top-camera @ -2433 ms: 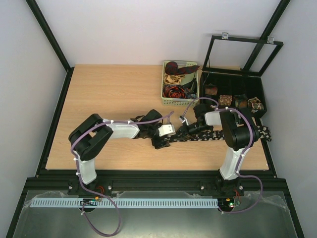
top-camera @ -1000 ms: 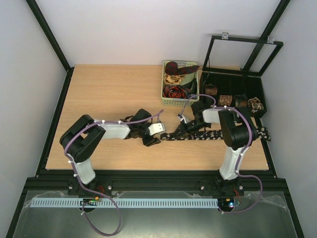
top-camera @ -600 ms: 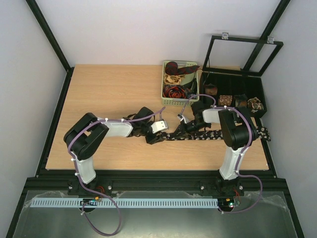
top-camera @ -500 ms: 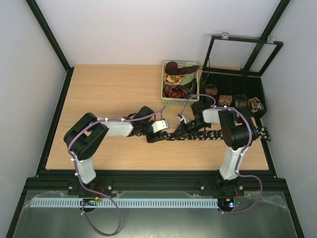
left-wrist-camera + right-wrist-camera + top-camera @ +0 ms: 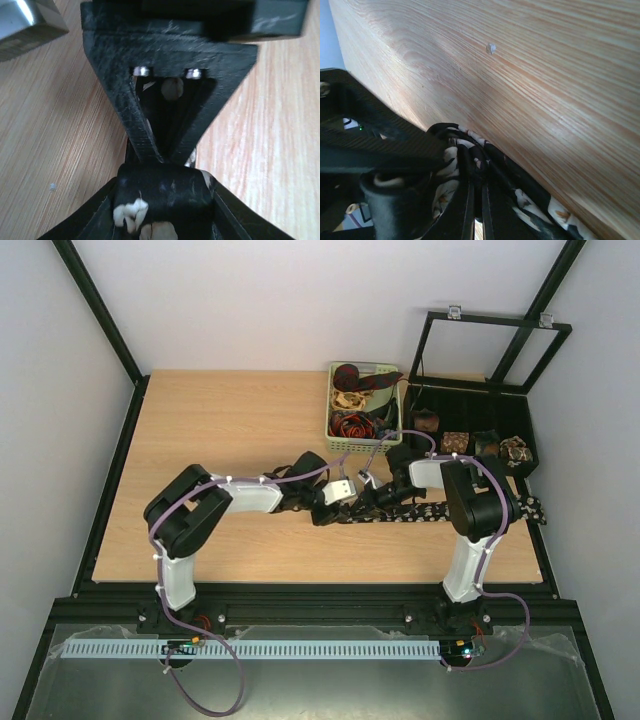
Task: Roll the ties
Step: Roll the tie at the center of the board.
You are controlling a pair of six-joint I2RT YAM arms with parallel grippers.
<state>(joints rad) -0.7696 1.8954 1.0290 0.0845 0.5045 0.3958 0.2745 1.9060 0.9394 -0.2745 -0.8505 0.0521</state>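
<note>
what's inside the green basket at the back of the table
The green basket holds a dark red tie at the far end, a beige coil in the middle and a red and black coil nearest. Anything beneath them is covered.

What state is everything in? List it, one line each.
Black tie: flat on the table, left end bunched.
Left gripper: at that end, grip unclear.
Right gripper: shut on the tie.
Basket: holds loose ties.
Case: lid up, rolled ties inside.
</note>
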